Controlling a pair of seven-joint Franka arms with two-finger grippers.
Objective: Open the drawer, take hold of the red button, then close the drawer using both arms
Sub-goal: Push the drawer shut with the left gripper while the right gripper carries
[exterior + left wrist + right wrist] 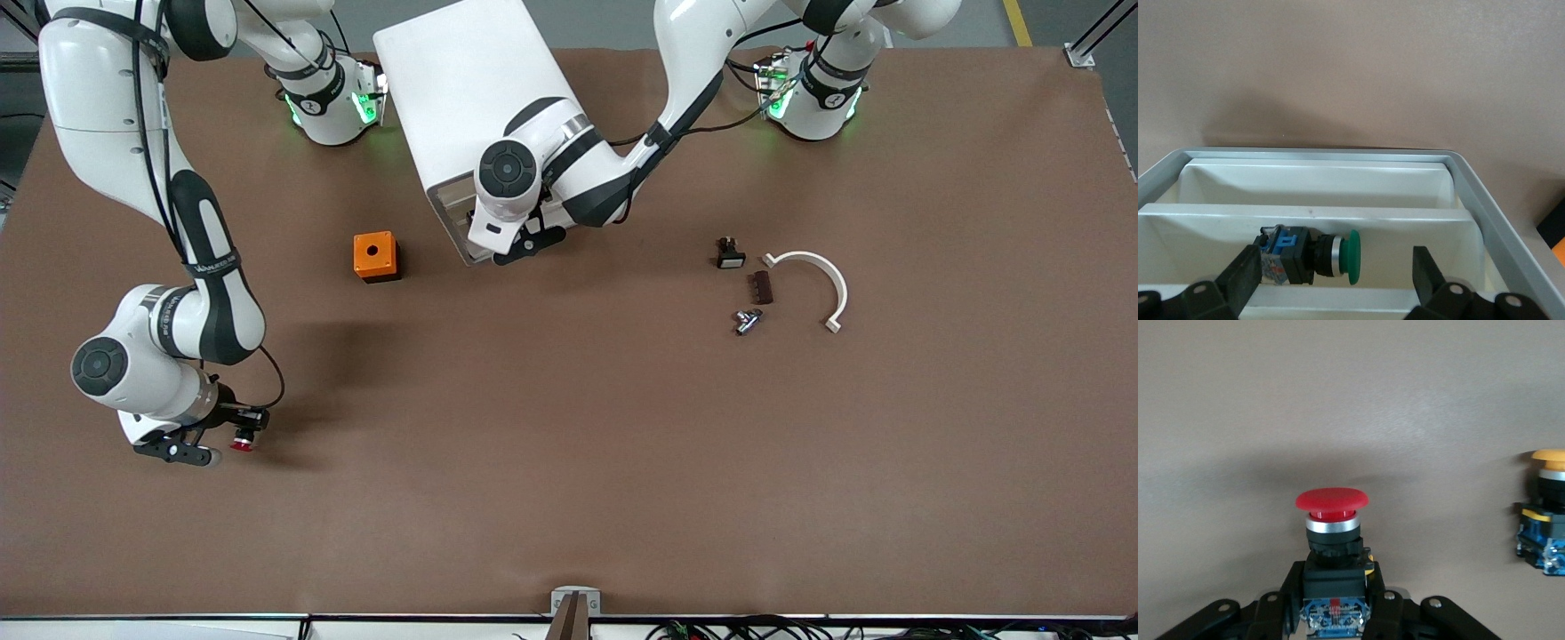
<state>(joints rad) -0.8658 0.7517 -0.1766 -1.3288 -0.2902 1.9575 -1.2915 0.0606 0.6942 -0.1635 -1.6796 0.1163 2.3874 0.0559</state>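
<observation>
Button (1332, 520), glossy red dome cap on ribbed black body, pinched in right gripper (1336, 603) low over matte brown table (569, 462) at right arm's end. Left gripper (1335, 277) spread wide inside open white drawer (1325, 183), fingers flanking a green-capped button (1315, 255) there.
</observation>
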